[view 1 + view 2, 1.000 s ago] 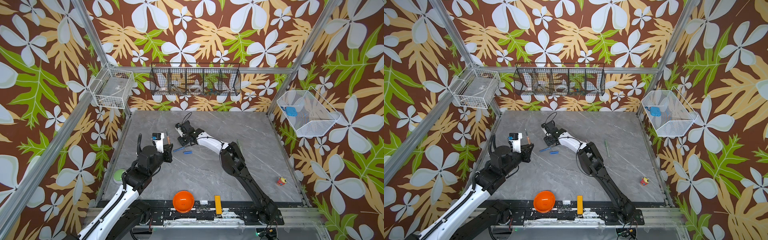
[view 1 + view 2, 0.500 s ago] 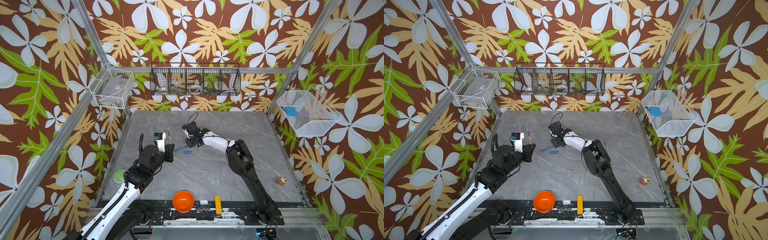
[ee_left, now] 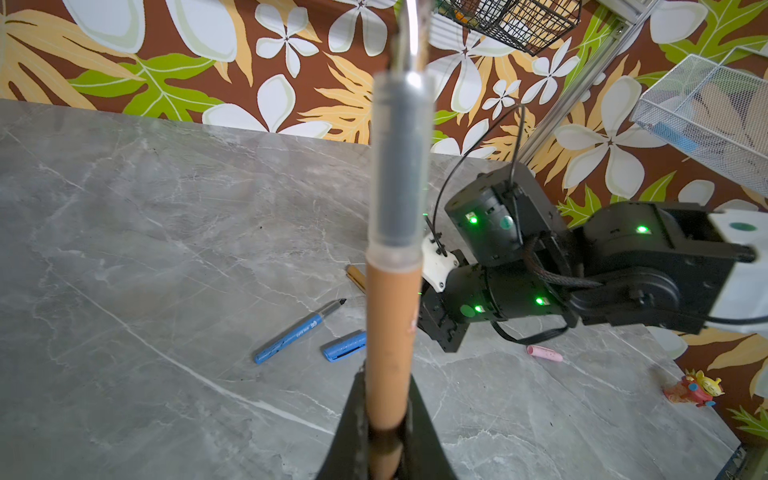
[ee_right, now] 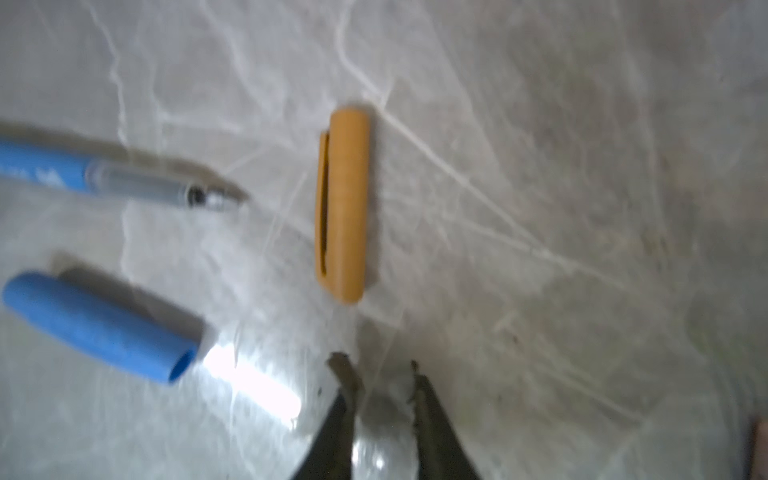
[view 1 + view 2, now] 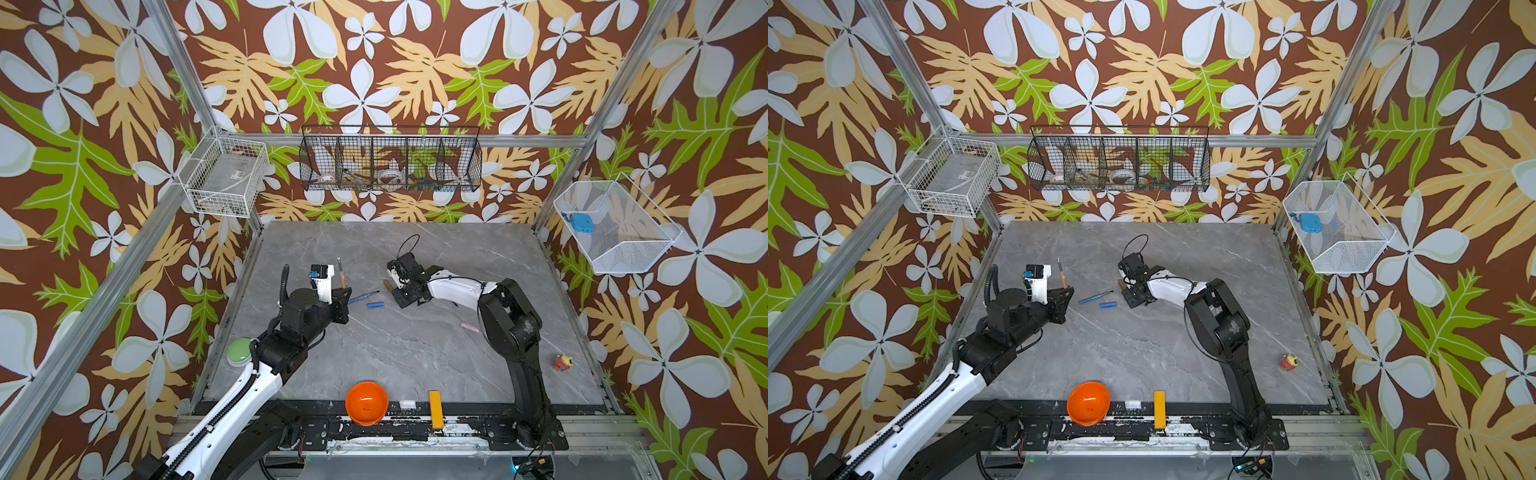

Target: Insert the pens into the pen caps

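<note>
The left claw (image 5: 343,293), left of centre in both top views, is clamped tight on the lower end of the brown pen (image 5: 341,275). The pen stands upright with its clear grey tip section pointing up. In the left wrist view it fills the middle of the frame.

The right claw (image 4: 380,370) hangs low over the grey table (image 5: 415,353), just right of centre. Its two fingers are a little apart, with only bare table showing between them. The brown cap (image 4: 344,203) lies flat just ahead of those fingertips, not touching them. In a top view it peeks out at the claw's left edge.

Between the two claws, in the middle of the frame, lie the blue pen (image 5: 363,297) and the blue cap (image 5: 375,305), close together but apart. A pink cap (image 5: 471,327) lies on the table further right, beside the right arm.
</note>
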You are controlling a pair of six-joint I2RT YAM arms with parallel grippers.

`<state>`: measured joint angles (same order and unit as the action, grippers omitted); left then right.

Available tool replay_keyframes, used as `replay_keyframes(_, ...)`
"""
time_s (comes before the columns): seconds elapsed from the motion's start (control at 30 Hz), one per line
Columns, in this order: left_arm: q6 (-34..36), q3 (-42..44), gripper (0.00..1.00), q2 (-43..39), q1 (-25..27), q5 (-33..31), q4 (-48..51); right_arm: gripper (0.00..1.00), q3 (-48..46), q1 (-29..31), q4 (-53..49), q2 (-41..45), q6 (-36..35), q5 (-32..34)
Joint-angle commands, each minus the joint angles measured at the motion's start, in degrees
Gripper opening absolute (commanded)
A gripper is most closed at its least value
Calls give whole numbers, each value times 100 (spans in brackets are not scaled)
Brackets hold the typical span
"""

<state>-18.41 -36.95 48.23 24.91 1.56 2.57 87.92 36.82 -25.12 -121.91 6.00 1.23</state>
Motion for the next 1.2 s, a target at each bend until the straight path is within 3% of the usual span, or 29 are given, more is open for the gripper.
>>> replay_keyframes(0.0, -20, -148, 0, 20, -3, 28, -135, 37, 22, -9, 18, 288, 56, -119)
replay_keyframes(0.17, 10, -225, 0, 20, -3, -26, -72, 45, 640, -21, -124, 198, 44, -175)
replay_keyframes(0.33, 16, -234, 0, -2, -3, -40, 15, 48, 1582, -34, -163, -570, 152, -609)
replay_keyframes(0.7, 35, -207, 0, -85, -3, -121, 147, 48, 3346, -52, -407, -1964, 310, -895)
replay_keyframes(0.93, 26, -169, 0, -129, -3, -152, 164, 46, 3556, -53, -493, -2236, 270, -1660)
replay_keyframes(1.17, 12, -142, 0, -153, -3, -139, 157, 45, 3288, -85, -878, -2110, 193, -1763)
